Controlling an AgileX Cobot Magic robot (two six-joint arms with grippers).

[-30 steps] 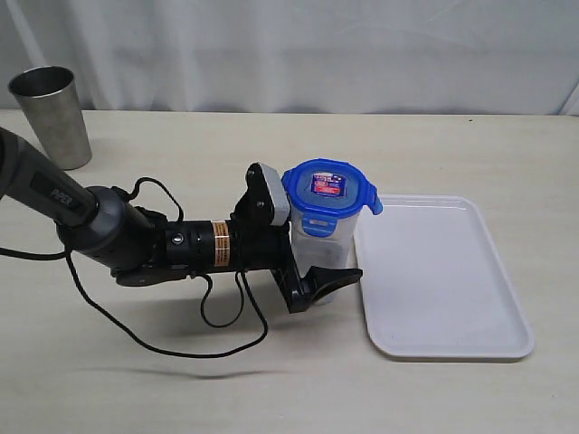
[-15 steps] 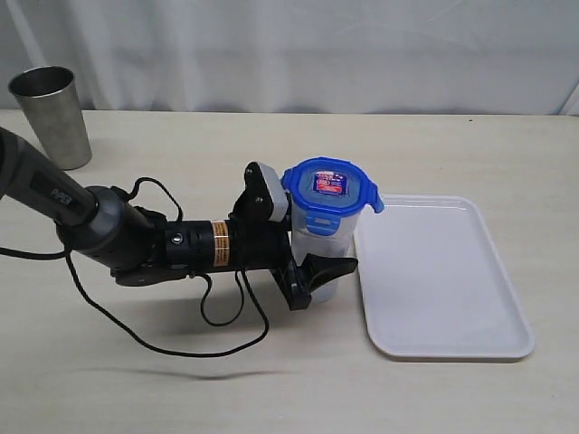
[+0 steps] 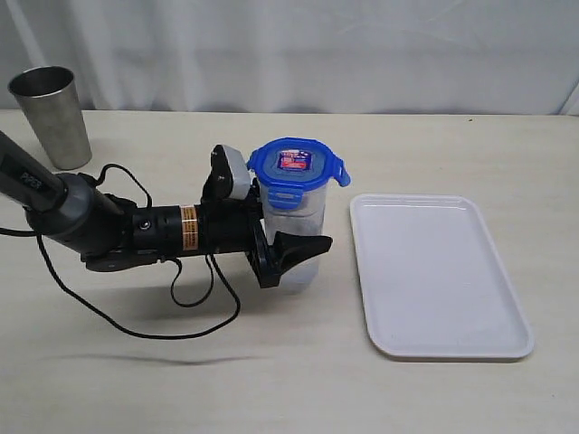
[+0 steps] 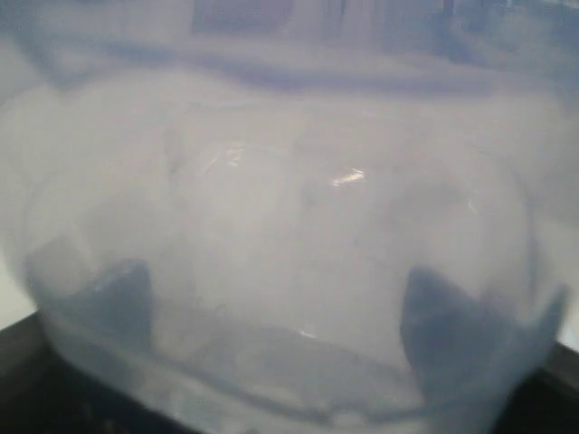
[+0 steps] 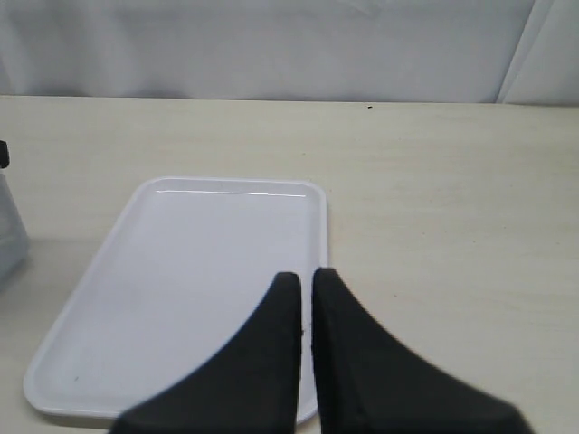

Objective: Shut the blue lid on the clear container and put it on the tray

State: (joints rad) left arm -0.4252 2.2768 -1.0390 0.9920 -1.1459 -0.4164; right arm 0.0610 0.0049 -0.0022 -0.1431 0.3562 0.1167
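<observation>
The clear container (image 3: 295,224) is upright, a short gap to the left of the tray (image 3: 443,280). The blue lid (image 3: 297,165) with its red-and-white sticker sits on top of it. My left gripper (image 3: 298,233) comes in from the left and is shut on the container's lower body; the near finger (image 3: 298,250) shows and the far one is hidden. In the left wrist view the container (image 4: 289,226) fills the picture, with dark fingers (image 4: 443,316) seen through it. My right gripper (image 5: 306,278) is shut on nothing, hovering in front of the tray.
A grey steel cup (image 3: 52,116) stands at the back left of the beige table (image 3: 452,154). The left arm's black cable (image 3: 194,312) hangs in a loop above the table. White curtains hang behind the table.
My left gripper has drawn back to the left with the lidded container in it, opening a gap between the container and the tray.
</observation>
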